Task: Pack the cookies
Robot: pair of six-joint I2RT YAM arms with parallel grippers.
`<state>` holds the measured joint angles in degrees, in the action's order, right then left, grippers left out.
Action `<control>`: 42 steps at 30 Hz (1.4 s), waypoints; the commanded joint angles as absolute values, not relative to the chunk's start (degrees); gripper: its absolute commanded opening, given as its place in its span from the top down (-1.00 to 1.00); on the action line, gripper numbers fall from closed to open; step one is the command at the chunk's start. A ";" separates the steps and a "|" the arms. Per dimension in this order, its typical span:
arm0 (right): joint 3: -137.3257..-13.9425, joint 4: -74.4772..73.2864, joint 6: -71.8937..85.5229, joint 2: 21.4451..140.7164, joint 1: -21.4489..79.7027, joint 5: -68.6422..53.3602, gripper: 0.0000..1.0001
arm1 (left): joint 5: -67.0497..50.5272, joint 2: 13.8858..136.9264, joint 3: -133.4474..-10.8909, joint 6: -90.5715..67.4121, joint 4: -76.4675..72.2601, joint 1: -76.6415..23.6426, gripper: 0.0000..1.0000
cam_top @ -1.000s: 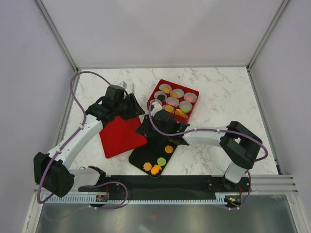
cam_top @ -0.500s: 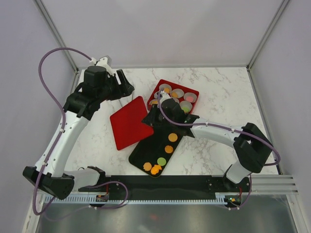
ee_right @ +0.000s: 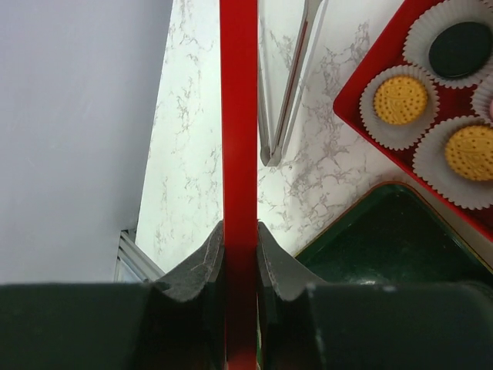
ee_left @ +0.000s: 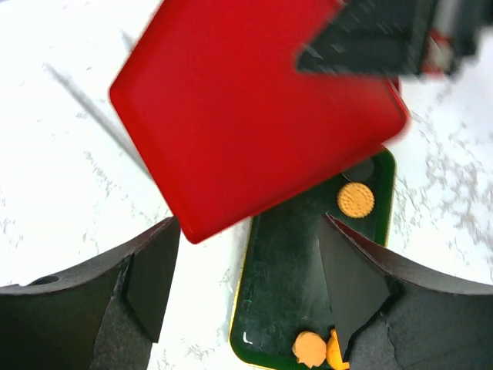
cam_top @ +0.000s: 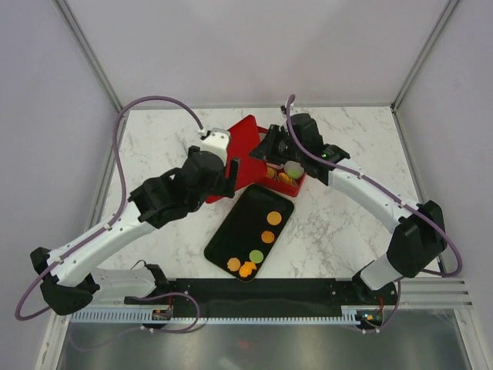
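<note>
1. The white-and-black left arm [cam_top: 115,231] starts from its base at 7 o'clock in the top view and stretches toward 1 o'clock, with its wrist near the middle of the scene
2. The left gripper [ee_left: 248,231] points toward 2 o'clock, its black fingers [ee_left: 150,277] spread wide and gripping nothing
3. The white-and-black right arm [cam_top: 370,193] bends at an elbow at 4 o'clock and reaches toward 11 o'clock
4. The right gripper [ee_right: 239,239] has its fingers [ee_right: 206,266] pressed against both faces of a thin flat red plastic lid [ee_right: 238,116], which the wrist view shows edge-on
</note>
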<state>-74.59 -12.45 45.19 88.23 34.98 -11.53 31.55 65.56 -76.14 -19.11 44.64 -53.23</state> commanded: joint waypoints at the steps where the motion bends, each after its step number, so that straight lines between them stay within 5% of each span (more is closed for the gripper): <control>1: -83.03 -19.66 43.95 87.53 32.70 -14.24 1.00 | 39.02 66.09 -74.71 -14.85 39.64 -61.40 -0.60; 3: -85.51 -22.14 43.86 88.15 32.08 -13.89 1.00 | 39.02 69.25 -74.01 -14.85 39.64 -64.06 -0.60; 4: -87.87 -24.67 43.77 88.68 31.56 -13.80 1.00 | 49.99 69.95 -73.39 -10.15 29.37 -65.81 -0.66; 17: -95.98 -35.68 47.54 89.48 30.50 -15.56 1.00 | 54.57 78.57 -65.22 25.47 -2.34 -68.12 -0.78; 26: -96.07 -37.44 51.41 87.10 30.50 -14.77 1.00 | 56.16 82.18 -62.50 31.64 -12.65 -67.59 -0.73; 35: -95.27 -37.18 53.88 85.52 30.50 -13.80 1.00 | 57.04 82.70 -61.43 31.90 -15.12 -66.36 -0.17; 42: -93.52 -34.90 54.93 84.20 30.41 -15.11 0.98 | 55.20 82.97 -62.75 31.99 -16.26 -65.65 0.50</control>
